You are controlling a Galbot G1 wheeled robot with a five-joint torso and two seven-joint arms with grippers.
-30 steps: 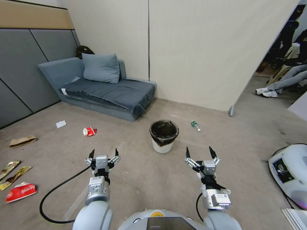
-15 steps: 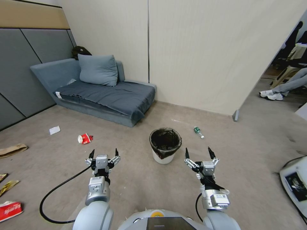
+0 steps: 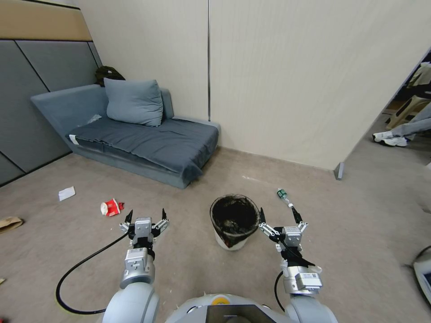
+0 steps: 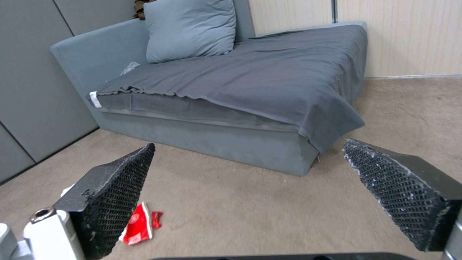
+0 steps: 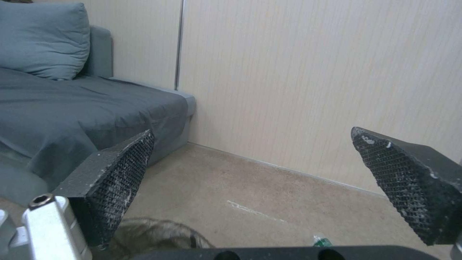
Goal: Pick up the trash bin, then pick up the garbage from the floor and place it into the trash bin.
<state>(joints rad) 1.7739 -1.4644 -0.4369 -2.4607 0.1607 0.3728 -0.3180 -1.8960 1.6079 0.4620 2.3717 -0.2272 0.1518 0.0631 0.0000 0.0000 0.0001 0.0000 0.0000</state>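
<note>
At lower centre of the head view, the trash bin (image 3: 233, 222) stands just beside the gaping right claw (image 3: 279, 216), whose finger could tip it; the left claw (image 3: 145, 216) hangs spread, empty.

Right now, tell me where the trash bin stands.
In the head view the trash bin stands on the floor just ahead, beside the open right gripper, with the small bottle beyond.

1. Trash bin (image 3: 233, 222): one.
2. Red-and-white snack packet (image 3: 111, 208): one.
3. White paper slip (image 3: 66, 193): one.
4. Brown paper bag (image 3: 8, 222): one, partly visible at the frame edge.
5. Small clear bottle (image 3: 284, 196): one.
6. Sofa (image 3: 134, 134): one.
7. Pillow (image 3: 133, 102): one.
8. Grippers: two, namely the left gripper (image 3: 145, 216) and the right gripper (image 3: 279, 216).
</note>
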